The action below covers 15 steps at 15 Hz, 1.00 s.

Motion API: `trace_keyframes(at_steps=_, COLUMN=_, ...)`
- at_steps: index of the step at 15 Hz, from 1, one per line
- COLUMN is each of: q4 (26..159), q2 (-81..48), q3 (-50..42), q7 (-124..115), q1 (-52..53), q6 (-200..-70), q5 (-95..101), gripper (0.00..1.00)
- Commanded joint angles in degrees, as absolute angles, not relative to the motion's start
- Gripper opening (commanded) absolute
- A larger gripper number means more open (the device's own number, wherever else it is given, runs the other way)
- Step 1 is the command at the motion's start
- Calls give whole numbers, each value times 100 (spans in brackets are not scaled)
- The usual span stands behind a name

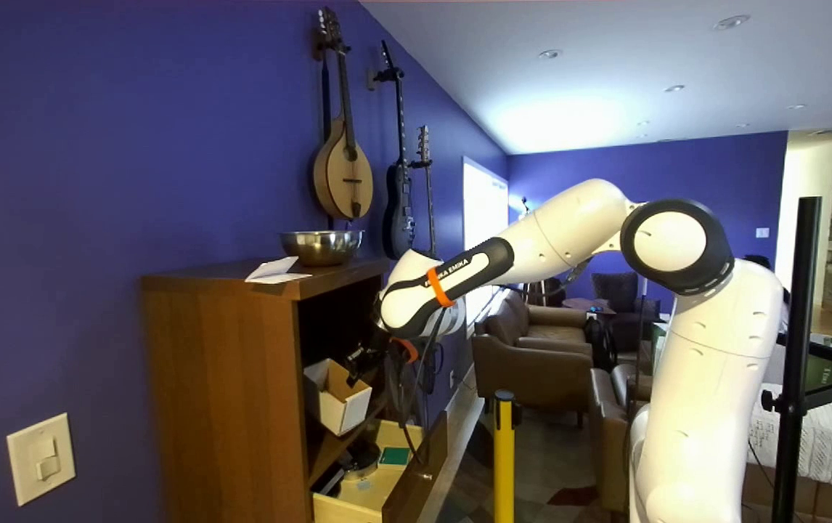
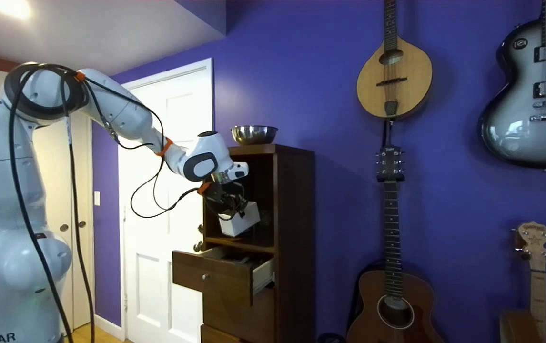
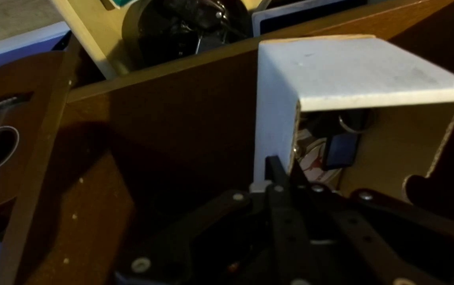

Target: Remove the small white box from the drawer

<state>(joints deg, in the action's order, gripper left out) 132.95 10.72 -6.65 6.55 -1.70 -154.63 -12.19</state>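
Observation:
The small white box (image 1: 355,411) is an open-topped carton, tilted at the mouth of the cabinet's shelf compartment, above the drawer. It also shows in an exterior view (image 2: 240,224) and in the wrist view (image 3: 353,69). A round thing with red print and a dark thing with a bluish face lie inside it. My gripper (image 3: 286,170) is shut on one wall of the box, one finger outside and one inside. Whether the box touches the shelf I cannot tell. The drawer (image 1: 365,497) is pulled out below and holds dark things and a green item (image 1: 394,456).
The brown cabinet (image 1: 220,392) has a metal bowl (image 1: 321,248) and folded white paper (image 1: 274,271) on top. The shelf board (image 3: 171,71) and the cabinet side (image 2: 294,228) bound the compartment. Guitars hang on the wall. A yellow post (image 1: 504,457) stands near the drawer.

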Motion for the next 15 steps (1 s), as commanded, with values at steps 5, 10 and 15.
trace_keyframes(at_steps=5, q4=12707, q2=541, q3=-603, q7=1309, q1=-10, q6=-15523, q5=-1262, gripper=1)
trace_keyframes(at_steps=10, q4=12560, q2=373, q3=-543, q7=1335, q1=-63, q6=-15464, q5=-1246, gripper=30)
trace_keyframes(at_steps=15, q4=12608, q2=446, q3=-557, q7=1324, q1=-100, q6=-15459, q5=-1308, gripper=63)
